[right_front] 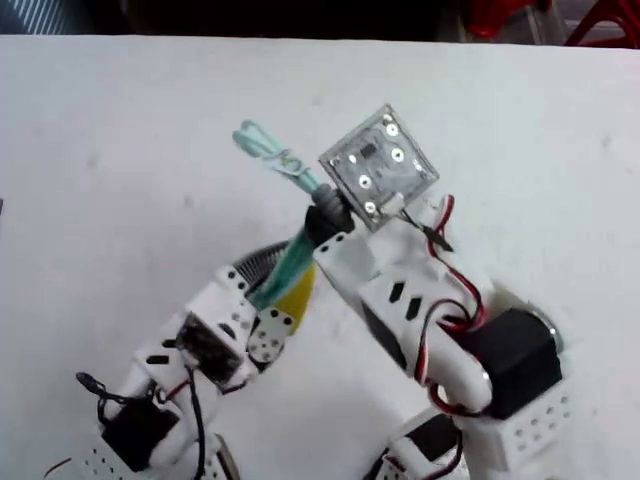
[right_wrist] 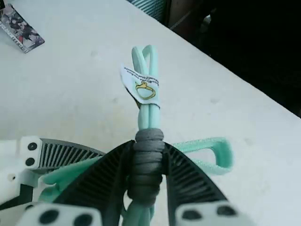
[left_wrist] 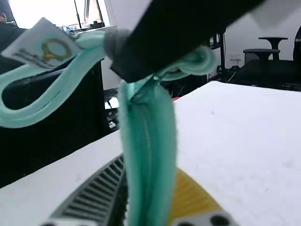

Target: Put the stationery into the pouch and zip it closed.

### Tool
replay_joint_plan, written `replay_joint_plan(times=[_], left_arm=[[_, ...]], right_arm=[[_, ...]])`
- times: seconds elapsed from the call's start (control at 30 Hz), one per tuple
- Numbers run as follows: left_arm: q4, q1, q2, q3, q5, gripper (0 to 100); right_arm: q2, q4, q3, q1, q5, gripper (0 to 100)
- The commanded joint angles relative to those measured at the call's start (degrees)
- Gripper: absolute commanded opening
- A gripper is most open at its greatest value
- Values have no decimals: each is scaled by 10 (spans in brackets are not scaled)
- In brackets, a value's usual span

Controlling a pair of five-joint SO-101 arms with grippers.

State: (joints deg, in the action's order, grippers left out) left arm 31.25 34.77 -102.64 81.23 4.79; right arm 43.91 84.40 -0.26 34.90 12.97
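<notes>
Mint-green and strung between two grips, so expect trouble from a hard tug on a stuck zip: could strip the grey wrapping (right_wrist: 147,165) out of the right gripper (right_wrist: 146,147), clenched on it now, or drag the pouch (right_front: 290,262) from the left gripper (right_front: 279,281), pinched shut on its body. Hangs above the table (right_front: 120,150), with the tagged cord loop (right_wrist: 146,66) poking just past the right gripper's fingertips.

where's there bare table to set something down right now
The table is bare from the teal pouch out to its left edge, and again beyond the right tool toward the far right corner. It is crowded at near centre, where the left tool and the right tool both clamp the teal pouch.
</notes>
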Motion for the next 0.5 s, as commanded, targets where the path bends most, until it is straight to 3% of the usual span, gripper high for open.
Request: replay_joint_plan(times=[0.0, 0.17, 0.3, 0.47], left_arm=[[-2, 20, 0, -49, -46, 23], [55, 50, -1, -46, -44, 23], [45, 50, -4, -8, -42, 29], [49, 48, -4, 15, -24, 135]], right_arm=[[25, -51, 33, 0, -4, 17], [32, -112, 78, 0, -5, 17], [28, -147, 110, 0, -5, 17], [33, -152, 156, 1, -5, 17]])
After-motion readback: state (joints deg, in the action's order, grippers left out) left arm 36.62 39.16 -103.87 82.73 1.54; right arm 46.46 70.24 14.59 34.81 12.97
